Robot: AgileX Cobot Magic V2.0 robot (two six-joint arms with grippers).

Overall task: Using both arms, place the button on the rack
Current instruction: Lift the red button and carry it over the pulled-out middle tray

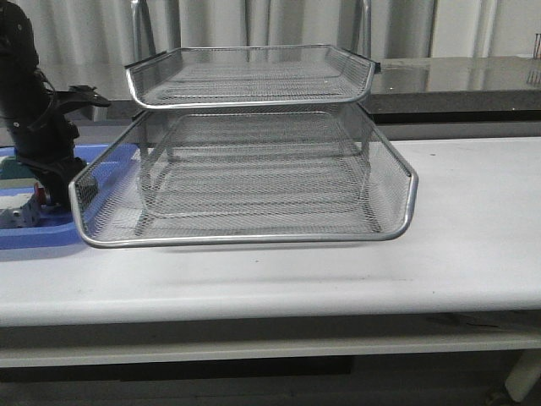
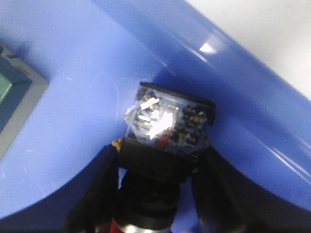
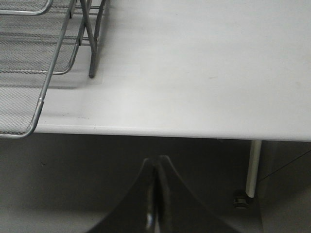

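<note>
Button (image 2: pixel 163 133) sits between left gripper (image 2: pixel 155 194) jaws, not yet gripped, long axis along fingers; rack (image 1: pixel 245 169) lies rightward; right gripper (image 3: pixel 155 194) jaws closed, empty.

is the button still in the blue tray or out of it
In the blue tray: the button lies against its wall, left gripper fingers on both sides.

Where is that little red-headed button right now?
The button is in the blue tray at the table's left end, beside the rack. The left gripper has its fingers on either side of it.
</note>
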